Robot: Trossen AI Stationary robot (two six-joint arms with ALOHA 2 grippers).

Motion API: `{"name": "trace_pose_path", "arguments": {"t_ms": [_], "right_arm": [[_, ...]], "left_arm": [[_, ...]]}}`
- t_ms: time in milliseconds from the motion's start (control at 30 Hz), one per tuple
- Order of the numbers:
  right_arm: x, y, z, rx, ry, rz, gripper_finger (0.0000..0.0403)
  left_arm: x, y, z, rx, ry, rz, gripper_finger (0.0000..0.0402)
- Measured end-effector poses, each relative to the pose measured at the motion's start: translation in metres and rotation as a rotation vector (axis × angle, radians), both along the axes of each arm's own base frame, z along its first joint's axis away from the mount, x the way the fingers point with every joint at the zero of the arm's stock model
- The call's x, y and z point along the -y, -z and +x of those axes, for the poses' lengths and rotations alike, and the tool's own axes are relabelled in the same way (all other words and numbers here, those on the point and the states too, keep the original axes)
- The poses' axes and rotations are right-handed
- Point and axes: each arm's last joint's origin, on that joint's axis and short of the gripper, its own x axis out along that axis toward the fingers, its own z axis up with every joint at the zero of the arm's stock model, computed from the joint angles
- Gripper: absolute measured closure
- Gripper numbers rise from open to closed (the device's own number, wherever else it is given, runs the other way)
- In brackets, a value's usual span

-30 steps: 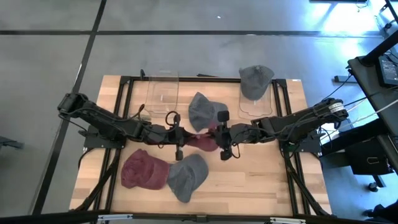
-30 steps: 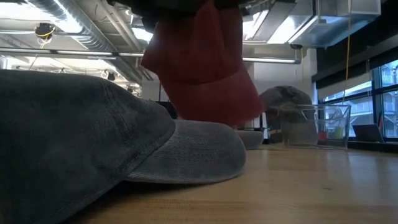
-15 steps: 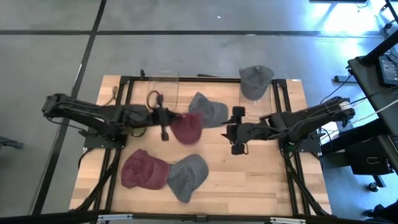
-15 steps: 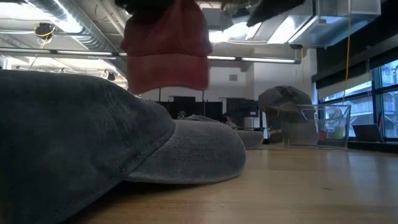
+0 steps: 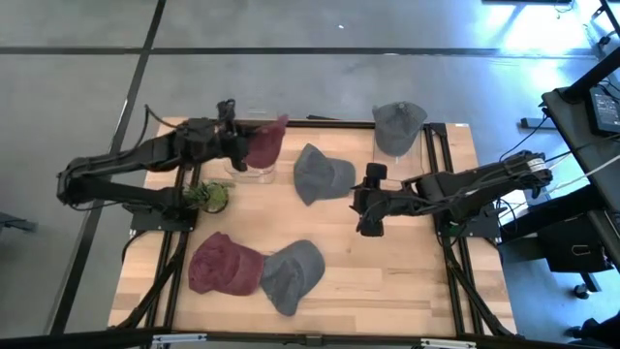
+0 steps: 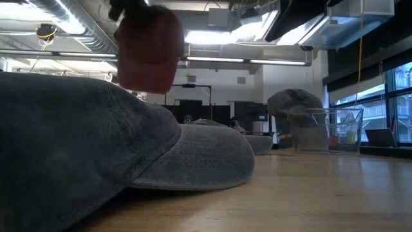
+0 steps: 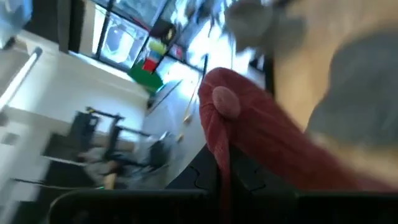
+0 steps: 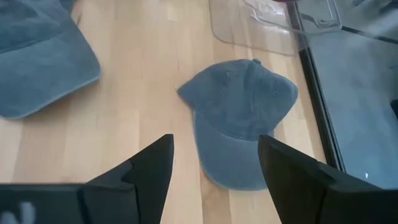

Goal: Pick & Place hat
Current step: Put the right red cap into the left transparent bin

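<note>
High view, left hand [image 5: 232,145]: raised at the far left of the tabletop [image 5: 407,271], clenched on a red hat [image 5: 263,143] held over a clear bin [image 5: 254,155].
High view, right hand [image 5: 364,202]: right of centre, fingers spread, grasping nothing.
High view, other hats: grey hat [image 5: 320,173] flat at centre; second grey hat [image 5: 398,125] in another clear bin [image 5: 395,165] at the far right; dark red hat [image 5: 223,266] touching a grey hat at the near edge [image 5: 291,275].
Low view, red hat [image 6: 148,48]: hanging in the air at upper left, well above the wood.
Low view, foreground: large grey hat [image 6: 96,148] filling the left side, brim resting on the tabletop [image 6: 290,193].
Low view, background: grey hat in the clear bin [image 6: 325,132] at right.
Left wrist view: red hat [image 7: 261,134] close up, crown button visible; the hand's own fingers hidden or blurred.
Right wrist view: two dark fingers [image 8: 149,168] wide apart, grey hat [image 8: 239,121] lying on the wood between and beyond them, another grey hat [image 8: 40,56] off to one side.
</note>
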Motion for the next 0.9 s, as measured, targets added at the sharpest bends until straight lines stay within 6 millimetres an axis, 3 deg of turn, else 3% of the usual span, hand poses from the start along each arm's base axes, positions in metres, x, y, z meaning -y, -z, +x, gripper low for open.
{"name": "trace_pose_path", "arguments": {"t_ms": [200, 567, 733, 900], "right_arm": [[0.001, 0.003, 0.003, -0.011, 0.005, -0.002, 0.0169], [0.001, 0.003, 0.004, 0.002, 0.023, 0.016, 0.0169], [0.001, 0.003, 0.004, 0.003, 0.025, 0.018, 0.0169], [0.001, 0.003, 0.004, -0.001, 0.018, 0.011, 0.0169]], "left_arm": [[-0.032, 0.017, 0.009, -0.221, -0.066, 0.095, 0.0398], [-0.094, 0.058, 0.029, -0.427, -0.158, 0.046, 0.0398], [-0.111, 0.069, 0.037, -0.432, -0.128, 0.051, 0.0398], [-0.118, 0.066, 0.037, -0.383, -0.103, 0.076, 0.0398]]}}
